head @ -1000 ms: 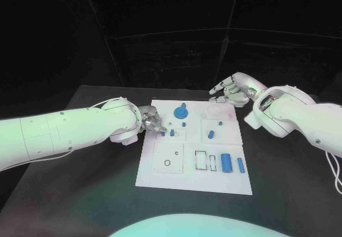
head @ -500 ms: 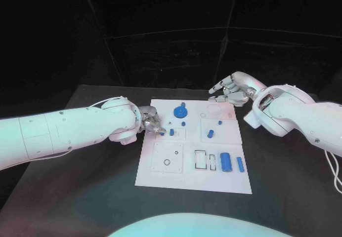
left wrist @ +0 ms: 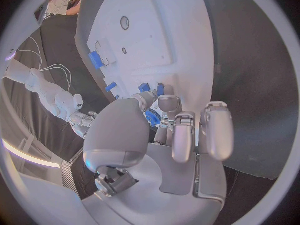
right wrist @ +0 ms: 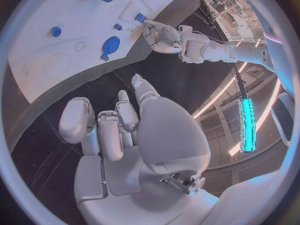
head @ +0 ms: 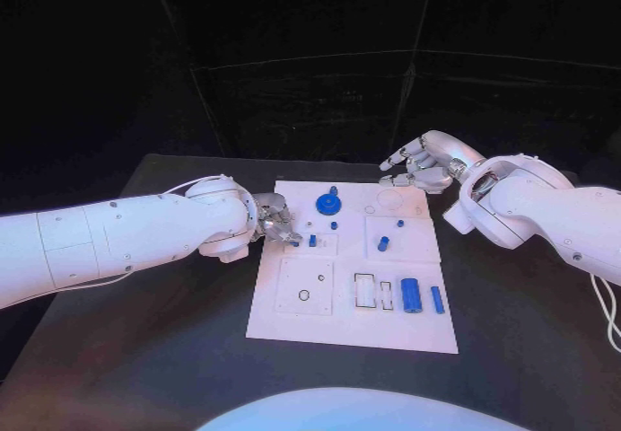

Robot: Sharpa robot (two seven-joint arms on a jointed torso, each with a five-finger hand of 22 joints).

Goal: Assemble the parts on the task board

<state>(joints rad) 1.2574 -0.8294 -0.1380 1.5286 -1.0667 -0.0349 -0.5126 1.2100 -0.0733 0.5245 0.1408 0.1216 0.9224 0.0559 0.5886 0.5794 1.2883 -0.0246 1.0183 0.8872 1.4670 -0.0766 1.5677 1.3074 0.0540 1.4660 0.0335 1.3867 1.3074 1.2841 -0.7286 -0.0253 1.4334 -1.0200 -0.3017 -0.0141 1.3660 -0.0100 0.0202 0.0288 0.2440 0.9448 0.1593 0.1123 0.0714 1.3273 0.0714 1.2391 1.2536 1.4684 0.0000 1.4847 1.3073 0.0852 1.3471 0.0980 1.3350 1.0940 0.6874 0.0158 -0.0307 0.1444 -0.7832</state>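
While we are working at the board's left edge, these are the risks we are weighing.

Left hand: our silver left hand point(head: 275, 222) is reaching over the left edge of the flat white rectangular task board point(head: 298, 321); in the left wrist view point(left wrist: 169, 135) its fingers are curling narrowly toward a small blue part point(left wrist: 144, 87), but we cannot tell whether they are pinching it or only touching it.

Small blue peg: a short blue cylinder point(head: 312, 241) is standing just beside those fingertips, near the board's left side.

Right hand: our silver right hand point(head: 421, 165) is hovering off the board's far right corner, fingers loosely curled on nothing in the right wrist view point(right wrist: 119, 130).

Other parts: a round blue gear-like disc point(head: 327, 205) is sitting near the far edge, a blue peg point(head: 383, 242) mid-board, and a large blue cylinder point(head: 410, 295) with a slimmer blue bar point(head: 438, 300) near the right edge.

Risk, slipping: we are judging that a shallow fingertip hold may be letting the peg tilt or drop.

Risk, knocking: the curled fingers are crowding the small blue peg and could be nudging it.

Risk, board shifting: sideways pressure at the edge may be pushing the board, since our right hand is not bracing it.
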